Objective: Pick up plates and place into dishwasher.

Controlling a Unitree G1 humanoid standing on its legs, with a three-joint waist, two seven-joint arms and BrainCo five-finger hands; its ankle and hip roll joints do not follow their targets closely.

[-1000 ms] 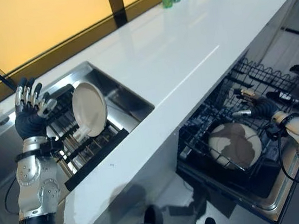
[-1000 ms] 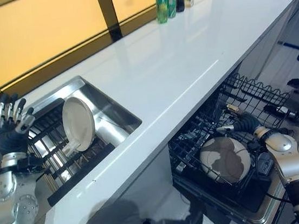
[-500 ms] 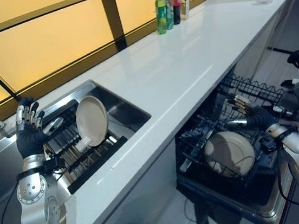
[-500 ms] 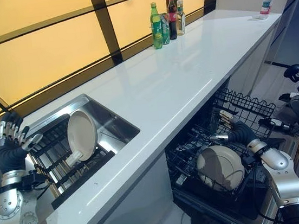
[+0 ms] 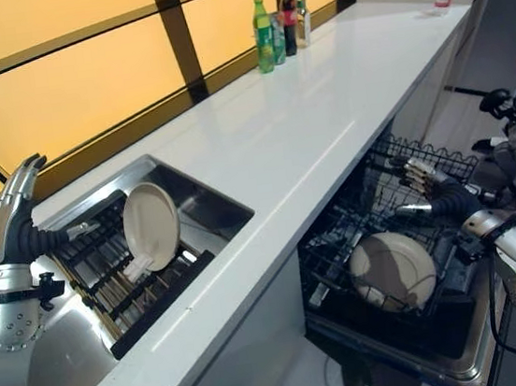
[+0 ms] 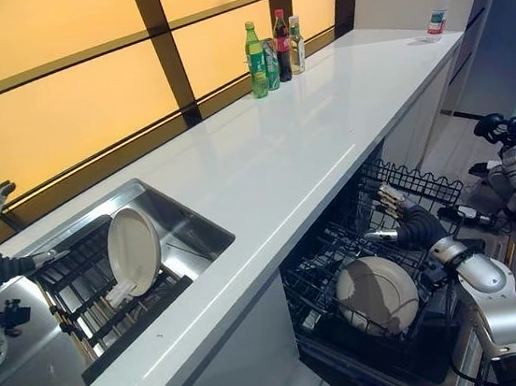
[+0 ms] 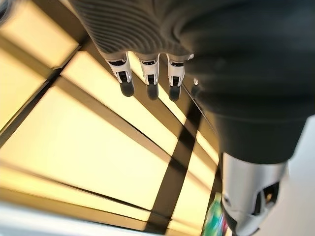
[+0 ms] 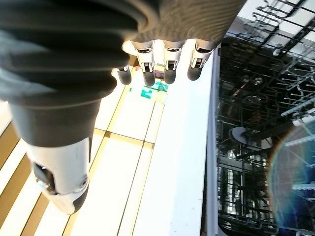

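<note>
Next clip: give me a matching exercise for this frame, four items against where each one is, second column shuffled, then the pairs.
Items:
1. plate in sink rack
2. plate in dishwasher
3. bottles
4. left hand

Places:
A. far end of the countertop, by the window
B. raised beside the sink, holding nothing
C. upright on edge in the dark rack
D. lying in the pulled-out lower basket

Pairs: 1-C, 2-D, 3-A, 4-B

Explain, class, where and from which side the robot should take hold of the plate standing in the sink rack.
Probably the top rim of the plate. It stands on edge in the rack, its lower part sitting among the slats, so only the upper edge looks free. The open left hand is nearest; it could come from above, thumb on one face and fingers on the other.
</note>
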